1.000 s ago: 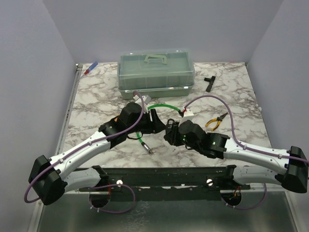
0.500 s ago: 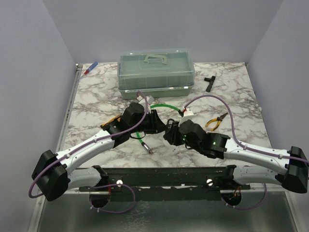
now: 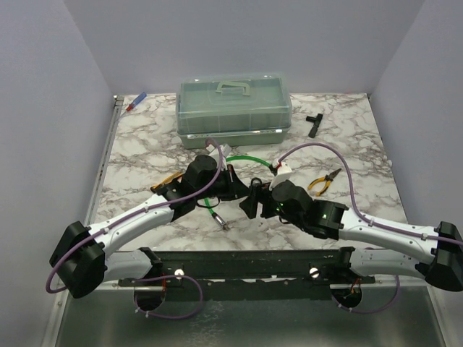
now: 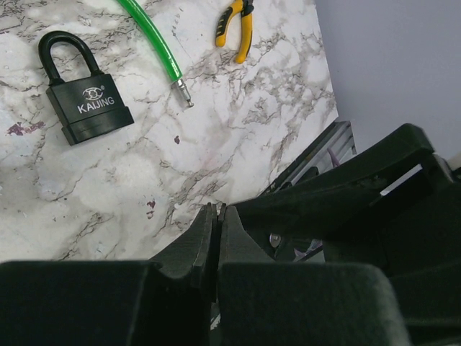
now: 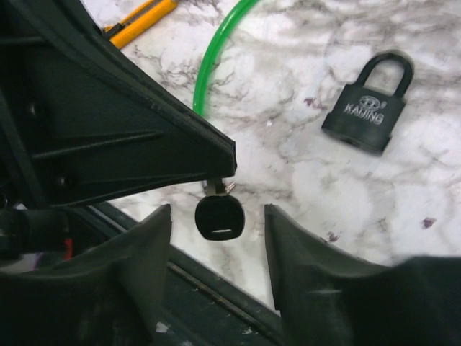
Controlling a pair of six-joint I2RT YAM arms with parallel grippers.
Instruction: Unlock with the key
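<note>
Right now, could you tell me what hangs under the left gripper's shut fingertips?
The key hangs there, round black head showing; its silver blade is mostly hidden inside the left gripper.

Before me the marble worktop (image 3: 145, 144) carries a black padlock (image 4: 90, 108), green cable (image 4: 153, 37), yellow pliers (image 4: 241, 32), green box (image 3: 234, 108) and T-shaped tool (image 3: 314, 123).

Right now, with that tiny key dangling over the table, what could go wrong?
The left fingers seem to pinch the key only by its thin blade, so it might slip and drop. That grip also covers the part that must enter the padlock. The padlock lies loose on the table, unheld, so it may slide when pushed.
</note>
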